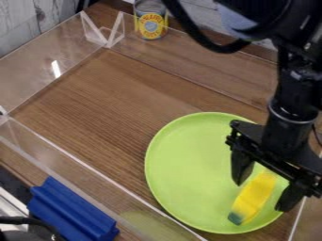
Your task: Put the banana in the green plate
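Note:
The green plate is a large lime-green round dish at the lower right of the wooden table. The banana, small and bright yellow with a dark tip, lies on the plate's right part near its front rim. My gripper points straight down over the banana, open, with one black finger to the banana's left and the other to its right. The fingers straddle the banana's upper end, hiding part of it. I cannot tell whether a finger touches it.
A round yellow-labelled container stands at the far edge of the table. A clear plastic wall borders the table on the left and back. A blue block lies at the near left, outside the wall.

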### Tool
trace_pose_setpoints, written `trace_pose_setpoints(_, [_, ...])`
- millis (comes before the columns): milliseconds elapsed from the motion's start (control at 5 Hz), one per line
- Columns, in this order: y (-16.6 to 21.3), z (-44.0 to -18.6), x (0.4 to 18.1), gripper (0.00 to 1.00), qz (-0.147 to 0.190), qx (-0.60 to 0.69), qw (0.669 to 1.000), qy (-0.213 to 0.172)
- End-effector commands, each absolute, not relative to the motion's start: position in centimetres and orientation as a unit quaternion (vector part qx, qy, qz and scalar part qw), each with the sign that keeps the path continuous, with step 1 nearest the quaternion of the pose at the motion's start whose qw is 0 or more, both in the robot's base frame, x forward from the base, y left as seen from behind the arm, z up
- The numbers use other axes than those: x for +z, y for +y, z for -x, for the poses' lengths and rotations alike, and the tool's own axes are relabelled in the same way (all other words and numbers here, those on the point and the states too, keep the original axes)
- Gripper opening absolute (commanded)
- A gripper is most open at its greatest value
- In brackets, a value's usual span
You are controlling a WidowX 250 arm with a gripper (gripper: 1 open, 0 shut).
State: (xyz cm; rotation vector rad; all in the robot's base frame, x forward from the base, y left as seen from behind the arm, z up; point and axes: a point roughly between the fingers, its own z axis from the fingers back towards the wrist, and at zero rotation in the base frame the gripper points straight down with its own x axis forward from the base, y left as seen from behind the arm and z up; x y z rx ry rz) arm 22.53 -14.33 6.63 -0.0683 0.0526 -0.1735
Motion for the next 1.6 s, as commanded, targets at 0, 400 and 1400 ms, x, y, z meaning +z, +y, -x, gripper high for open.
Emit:
trace_pose_setpoints(0, [-14.66, -22.6, 7.4, 1.0, 0.042, -0.096, 0.994, 0.012])
trace_pose_setpoints(400, [-14.49, -22.61, 7.49, 1.0, 0.047, -0.104, 0.993, 0.01])
trace_pose_setpoints(1400, [-13.93, -22.64, 8.25, 1.0, 0.055, -0.12, 0.991, 0.0])
